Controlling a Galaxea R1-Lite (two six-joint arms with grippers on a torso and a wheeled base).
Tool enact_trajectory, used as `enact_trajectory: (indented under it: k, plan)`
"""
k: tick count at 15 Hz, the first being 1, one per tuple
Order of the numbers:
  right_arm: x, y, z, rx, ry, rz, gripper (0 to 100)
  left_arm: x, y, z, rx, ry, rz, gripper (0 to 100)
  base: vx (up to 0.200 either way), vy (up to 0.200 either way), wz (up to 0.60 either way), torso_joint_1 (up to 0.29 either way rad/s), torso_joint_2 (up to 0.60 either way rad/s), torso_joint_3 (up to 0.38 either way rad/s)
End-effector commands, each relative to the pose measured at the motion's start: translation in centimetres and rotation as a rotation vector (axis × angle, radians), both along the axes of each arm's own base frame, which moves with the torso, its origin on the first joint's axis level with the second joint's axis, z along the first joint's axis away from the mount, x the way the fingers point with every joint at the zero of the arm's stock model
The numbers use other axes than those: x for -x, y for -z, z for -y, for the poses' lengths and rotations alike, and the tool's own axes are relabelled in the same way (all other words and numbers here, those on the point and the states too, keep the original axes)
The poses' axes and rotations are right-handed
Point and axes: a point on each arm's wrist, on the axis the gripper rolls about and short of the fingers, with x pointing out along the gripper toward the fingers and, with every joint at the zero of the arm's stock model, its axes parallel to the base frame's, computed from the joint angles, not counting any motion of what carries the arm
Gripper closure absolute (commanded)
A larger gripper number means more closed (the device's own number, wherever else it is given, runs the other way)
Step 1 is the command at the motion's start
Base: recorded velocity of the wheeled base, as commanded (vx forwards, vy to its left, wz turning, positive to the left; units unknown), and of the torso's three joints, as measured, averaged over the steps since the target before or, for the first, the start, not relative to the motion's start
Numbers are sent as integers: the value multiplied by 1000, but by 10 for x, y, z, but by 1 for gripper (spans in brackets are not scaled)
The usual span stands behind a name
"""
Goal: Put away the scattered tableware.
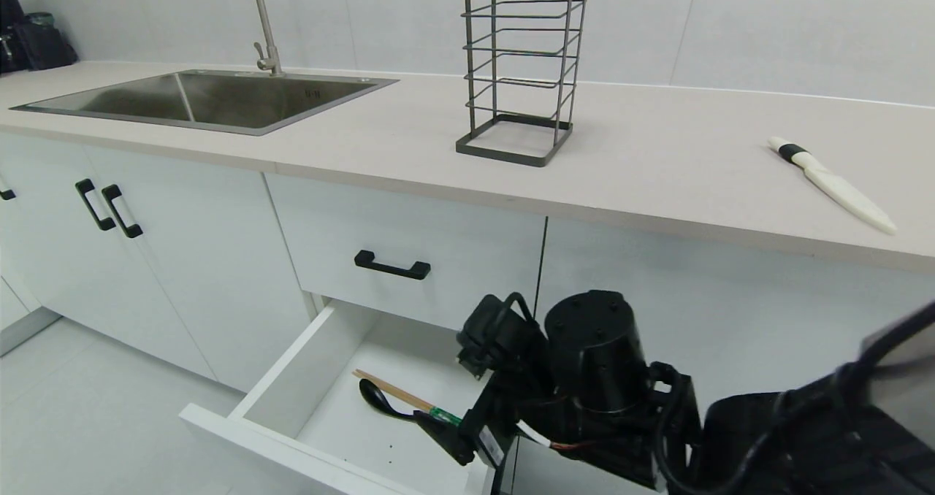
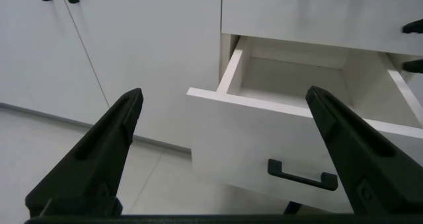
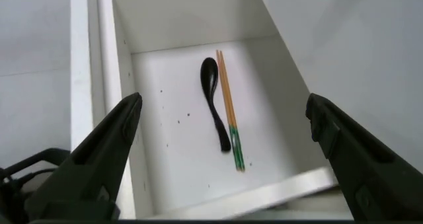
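Right wrist view is looking down into the open drawer, where a black spoon and chopsticks are lying just beside each other. The right gripper is hanging above them, fingers spread apart and empty. The left gripper is facing the drawer front, likewise spread wide. A white knife is lying on the counter.

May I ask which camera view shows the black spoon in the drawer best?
The right wrist view: it looks straight down on the whole spoon, lying beside the chopsticks on the drawer floor. The head view catches its bowl and part of the handle. The left wrist view looks at the drawer's front from outside.
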Motion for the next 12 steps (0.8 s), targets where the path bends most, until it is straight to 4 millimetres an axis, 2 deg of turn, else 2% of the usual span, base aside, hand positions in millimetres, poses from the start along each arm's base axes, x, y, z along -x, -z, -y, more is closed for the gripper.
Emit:
enact_trajectory:
  k: [1, 3, 5, 7, 10, 12]
  plan:
    - [12, -25, 41, -36, 42, 25, 0, 0, 0, 0, 0, 0, -1, 0, 0, 0, 0, 0, 0, 0]
    - [22, -50, 62, -101, 61, 76, 0, 0, 0, 0, 0, 0, -1, 0, 0, 0, 0, 0, 0, 0]
    - [36, -66, 80, -149, 50, 104, 0, 0, 0, 0, 0, 0, -1, 0, 0, 0, 0, 0, 0, 0]
    - [48, -67, 99, -150, 56, 106, 0, 0, 0, 0, 0, 0, -1, 0, 0, 0, 0, 0, 0, 0]
    - [60, -83, 115, -206, 59, 154, 0, 0, 0, 0, 0, 0, -1, 0, 0, 0, 0, 0, 0, 0]
    - [84, -83, 148, -231, 78, 180, 0, 0, 0, 0, 0, 0, -1, 0, 0, 0, 0, 0, 0, 0]
